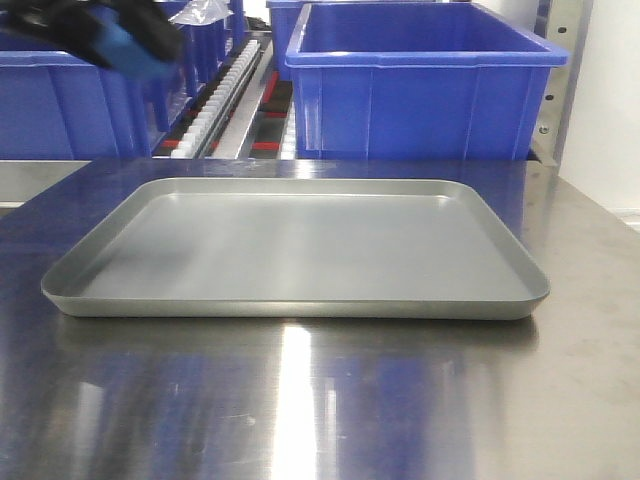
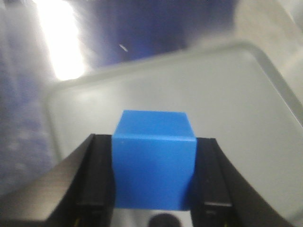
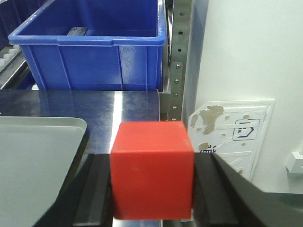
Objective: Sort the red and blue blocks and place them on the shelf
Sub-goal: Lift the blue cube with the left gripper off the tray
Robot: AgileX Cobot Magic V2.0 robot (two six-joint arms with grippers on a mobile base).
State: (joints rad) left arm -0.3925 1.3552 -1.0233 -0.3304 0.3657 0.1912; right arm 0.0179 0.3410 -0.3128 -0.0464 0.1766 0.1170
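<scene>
My left gripper (image 2: 154, 142) is shut on the blue block (image 2: 154, 161) and holds it in the air above the grey tray (image 2: 232, 94). In the front view it shows blurred at the top left (image 1: 130, 40), with the blue block (image 1: 122, 45) in it, in front of the shelf's left blue bin. My right gripper (image 3: 154, 158) is shut on the red block (image 3: 152, 170) above the steel tabletop (image 3: 137, 101), just right of the tray's corner (image 3: 38, 156). The shelf's steel upright (image 3: 177, 61) stands ahead of it. The right gripper is out of the front view.
A big blue bin (image 1: 420, 90) stands on the shelf behind the tray (image 1: 300, 308), and another (image 1: 60, 100) at the left. The bin also shows in the right wrist view (image 3: 94, 52). A white wall and a white panel (image 3: 232, 132) lie to the right.
</scene>
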